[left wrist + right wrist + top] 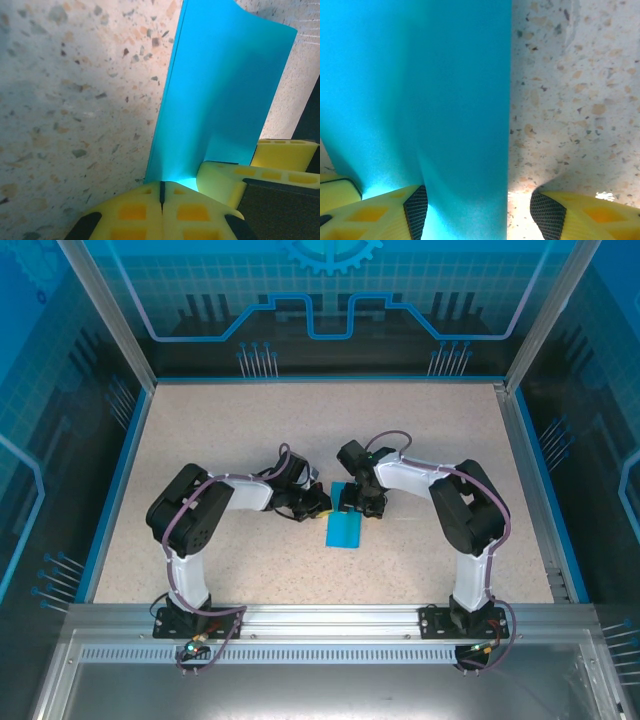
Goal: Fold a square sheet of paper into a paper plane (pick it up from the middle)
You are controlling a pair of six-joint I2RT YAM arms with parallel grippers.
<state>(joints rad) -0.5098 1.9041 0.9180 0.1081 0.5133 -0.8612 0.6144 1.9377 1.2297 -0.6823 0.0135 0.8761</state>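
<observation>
Square sheet of paper [345,530]: turquoise, folded down to a narrow oblong. Lies near the middle of the worktop [200,440], a little toward the near edge and well clear of every corner. Middle tucked beneath the two claws, near end flat and free on the speckled surface. From the left wrist, shows a crisp doubled edge along one long side and a soft upward curl along the other.

Left gripper [161,196]: reaches in from the left side of the worktop. Clamped tight on the sheet's left long edge, about midway along, yellow pads pressed flat together with the blue edge running straight into the seam.

Right gripper [476,200]: reaches in from the right side, jaws held apart. Straddles one long edge of the sheet, with one finger [385,215] over the blue paper and the other [585,215] over bare worktop just beside that edge. Cannot tell whether either tip presses down.

Both claws close together over the sheet's middle, tips almost meeting.
</observation>
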